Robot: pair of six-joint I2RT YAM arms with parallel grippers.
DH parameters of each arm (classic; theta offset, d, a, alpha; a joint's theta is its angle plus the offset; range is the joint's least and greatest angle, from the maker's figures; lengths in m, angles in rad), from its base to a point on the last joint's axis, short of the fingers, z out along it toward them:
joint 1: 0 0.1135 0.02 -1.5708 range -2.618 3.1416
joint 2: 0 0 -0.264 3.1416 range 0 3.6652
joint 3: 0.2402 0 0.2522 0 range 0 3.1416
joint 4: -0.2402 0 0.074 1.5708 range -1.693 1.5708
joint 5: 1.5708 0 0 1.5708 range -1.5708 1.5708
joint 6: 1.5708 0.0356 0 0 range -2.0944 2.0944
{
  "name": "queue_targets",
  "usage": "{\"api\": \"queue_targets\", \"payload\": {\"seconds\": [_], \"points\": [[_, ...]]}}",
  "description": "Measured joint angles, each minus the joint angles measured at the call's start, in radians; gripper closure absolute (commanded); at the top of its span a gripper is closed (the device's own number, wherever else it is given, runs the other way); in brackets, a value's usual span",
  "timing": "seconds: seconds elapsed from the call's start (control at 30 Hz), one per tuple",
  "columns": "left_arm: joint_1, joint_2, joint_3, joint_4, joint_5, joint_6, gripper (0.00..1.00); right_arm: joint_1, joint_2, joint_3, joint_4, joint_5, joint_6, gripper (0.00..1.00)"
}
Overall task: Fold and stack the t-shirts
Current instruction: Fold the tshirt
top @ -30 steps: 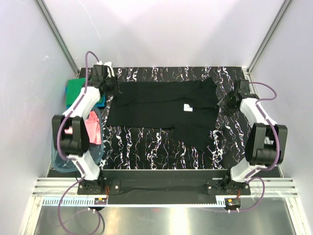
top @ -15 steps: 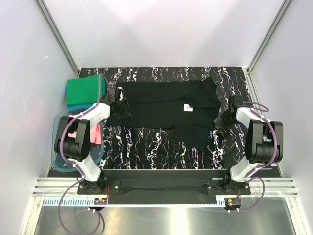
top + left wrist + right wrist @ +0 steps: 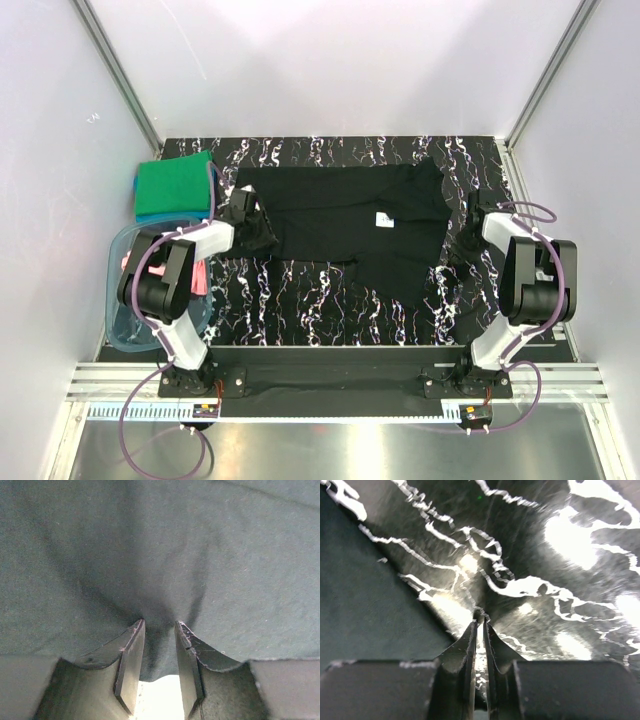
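The black t-shirt [image 3: 340,210] lies spread on the marbled table, its white neck label [image 3: 384,219] facing up. My left gripper [image 3: 260,231] is at the shirt's left edge. In the left wrist view, that gripper [image 3: 159,625] is slightly open over a puckered fold of the black cloth [image 3: 160,555]. My right gripper [image 3: 461,246] is low at the shirt's right edge. In the right wrist view, its jaws [image 3: 480,622] are shut to a thin slit over bare table, with the shirt's edge [image 3: 365,605] just to their left. A folded green t-shirt [image 3: 175,186] rests on a blue one [image 3: 148,214].
A clear blue-tinted tub [image 3: 125,330] stands at the left edge with a pink t-shirt [image 3: 196,274] in it. White walls close in the table [image 3: 330,300] on three sides. The arm bases are on the near rail.
My left gripper came from the back left corner to the shirt's left edge. My right gripper dropped towards the near side and its jaws closed.
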Motion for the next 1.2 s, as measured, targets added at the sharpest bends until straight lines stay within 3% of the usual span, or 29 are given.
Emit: {"api": "queue_targets", "payload": {"seconds": [0.17,0.3,0.43,0.63,1.0,1.2], "points": [[-0.025,-0.014,-0.026,0.038,-0.013,-0.031,0.65,-0.016,0.003,0.023,-0.032,0.023,-0.037,0.86],[-0.047,-0.066,-0.036,-0.047,-0.050,-0.032,0.65,0.006,-0.024,0.067,-0.075,-0.006,-0.056,0.87],[-0.057,-0.110,0.032,-0.170,-0.134,-0.009,0.63,0.116,-0.088,0.128,-0.095,-0.045,-0.051,0.87],[-0.054,-0.103,0.108,-0.178,-0.193,0.010,0.63,0.283,-0.084,0.133,-0.054,-0.113,-0.024,0.88],[-0.056,-0.079,-0.047,-0.111,-0.148,-0.044,0.64,0.246,-0.027,-0.007,-0.103,-0.026,-0.008,0.84],[-0.085,-0.197,-0.199,-0.034,-0.121,-0.100,0.64,0.056,-0.149,-0.100,-0.162,0.035,-0.031,0.80]]}}
